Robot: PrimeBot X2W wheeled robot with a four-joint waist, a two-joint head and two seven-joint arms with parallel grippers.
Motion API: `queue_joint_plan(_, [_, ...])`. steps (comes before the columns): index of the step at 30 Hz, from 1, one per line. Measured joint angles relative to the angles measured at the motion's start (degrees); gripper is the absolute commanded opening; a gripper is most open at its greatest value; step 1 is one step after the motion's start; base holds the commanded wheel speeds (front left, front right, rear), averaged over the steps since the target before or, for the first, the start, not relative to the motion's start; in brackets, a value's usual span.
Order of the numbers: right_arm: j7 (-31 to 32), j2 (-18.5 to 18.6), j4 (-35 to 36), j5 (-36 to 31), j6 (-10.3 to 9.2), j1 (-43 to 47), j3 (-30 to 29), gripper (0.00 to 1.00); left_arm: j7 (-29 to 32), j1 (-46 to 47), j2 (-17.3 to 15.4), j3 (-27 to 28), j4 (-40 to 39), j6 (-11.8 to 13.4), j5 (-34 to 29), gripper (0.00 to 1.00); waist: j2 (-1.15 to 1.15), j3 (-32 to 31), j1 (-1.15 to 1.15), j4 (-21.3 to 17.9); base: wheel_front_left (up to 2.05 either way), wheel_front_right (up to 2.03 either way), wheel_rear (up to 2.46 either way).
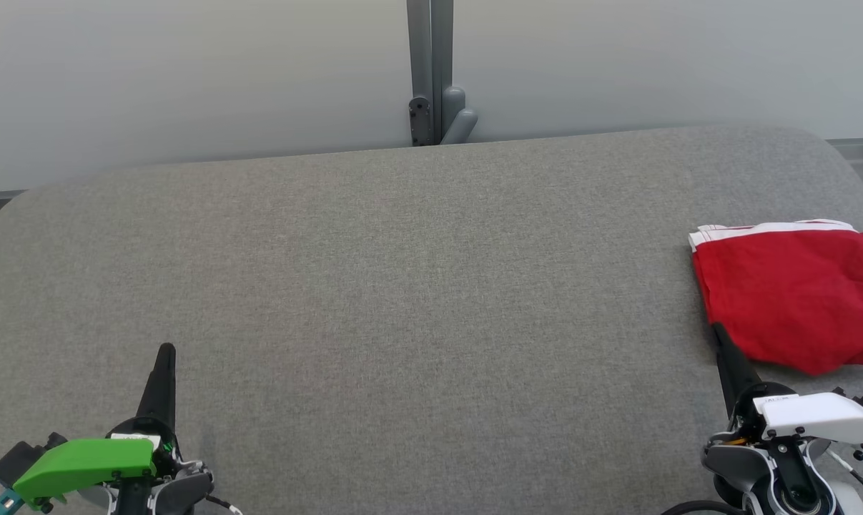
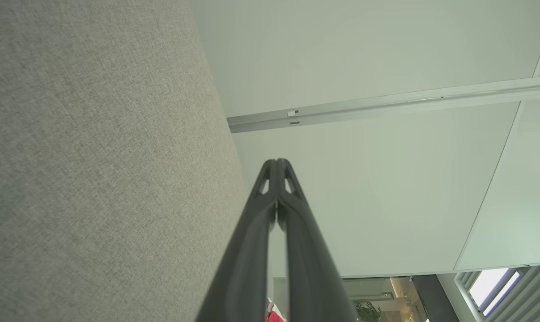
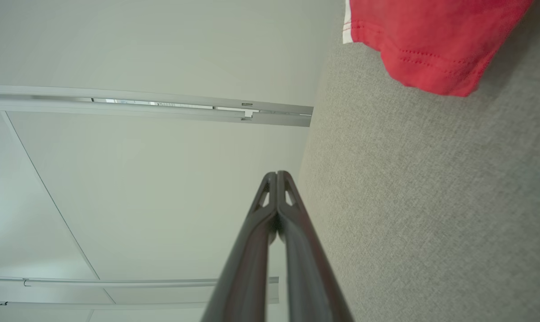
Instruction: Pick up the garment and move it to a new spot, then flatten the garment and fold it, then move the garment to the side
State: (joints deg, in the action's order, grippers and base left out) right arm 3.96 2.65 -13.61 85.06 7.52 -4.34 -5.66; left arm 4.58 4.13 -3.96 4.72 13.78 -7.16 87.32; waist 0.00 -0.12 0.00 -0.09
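Observation:
The red garment (image 1: 796, 293) with a white band lies folded at the right edge of the grey padded table (image 1: 402, 286), partly cut off by the picture's border. In the right wrist view the garment (image 3: 431, 40) sits at the top right. My right gripper (image 1: 718, 330) is shut and empty, its tip just beside the garment's near left corner. At the lower left my left gripper (image 1: 166, 350) is shut with nothing held, far from the garment. Both wrist views show the fingers pressed together: left gripper (image 2: 277, 162), right gripper (image 3: 277, 174).
A pale wall stands behind the table, with a grey post and bracket (image 1: 431, 93) at the back middle. The table's rounded far corners and far edge are in sight. Broad bare fabric spans the table's middle and left.

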Motion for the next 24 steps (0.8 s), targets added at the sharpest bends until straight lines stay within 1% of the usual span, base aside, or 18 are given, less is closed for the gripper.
queue_joint_plan(16, [1.5, 0.1, 0.3, 7.1, -0.04, -0.8, 0.2, 0.0, 1.9, 1.1, 0.0, 1.2, -0.2, -0.2, 5.9, 0.0, 0.0, 0.3, 0.0, 0.1, 0.0, 0.0, 0.0])
queue_joint_plan(24, [1.6, 0.1, 0.3, 7.3, -0.04, -0.8, 0.2, 0.0, 1.9, 1.2, 0.1, 1.4, -0.3, -0.2, 6.0, 0.0, 0.0, 0.3, 0.0, 0.1, 0.0, 0.0, 0.0])
